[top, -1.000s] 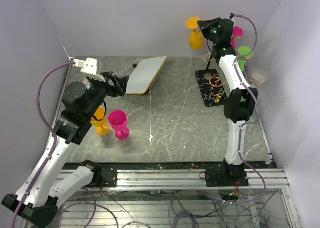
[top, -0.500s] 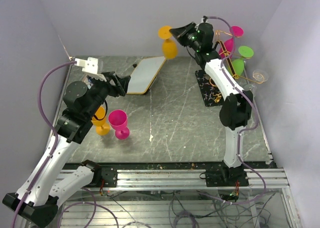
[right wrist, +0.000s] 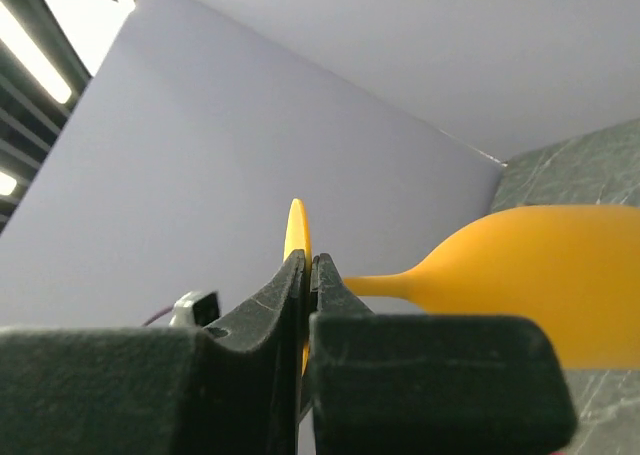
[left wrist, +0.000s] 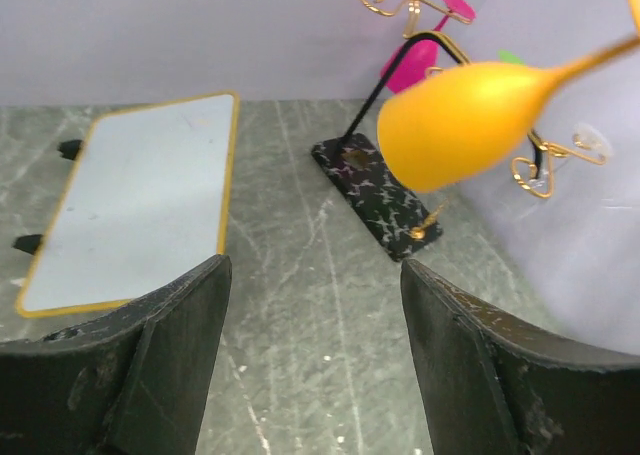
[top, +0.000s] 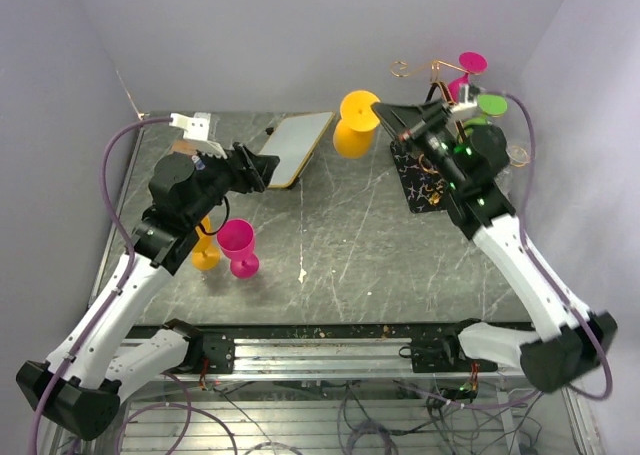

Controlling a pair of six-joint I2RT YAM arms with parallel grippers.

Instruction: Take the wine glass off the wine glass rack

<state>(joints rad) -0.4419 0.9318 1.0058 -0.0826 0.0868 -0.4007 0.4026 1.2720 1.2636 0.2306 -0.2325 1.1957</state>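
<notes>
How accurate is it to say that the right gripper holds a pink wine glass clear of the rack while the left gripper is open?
Almost: the wine glass in the right gripper is orange, not pink, as the right wrist view shows. It is clear of the rack, and the left gripper is open.

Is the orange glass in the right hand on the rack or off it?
Off. The right hand is shut on the orange wine glass, holding it sideways in the air left of the wine glass rack.

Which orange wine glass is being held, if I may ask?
The orange wine glass in the right end effector, tilted sideways; the other stands on the table.
</notes>
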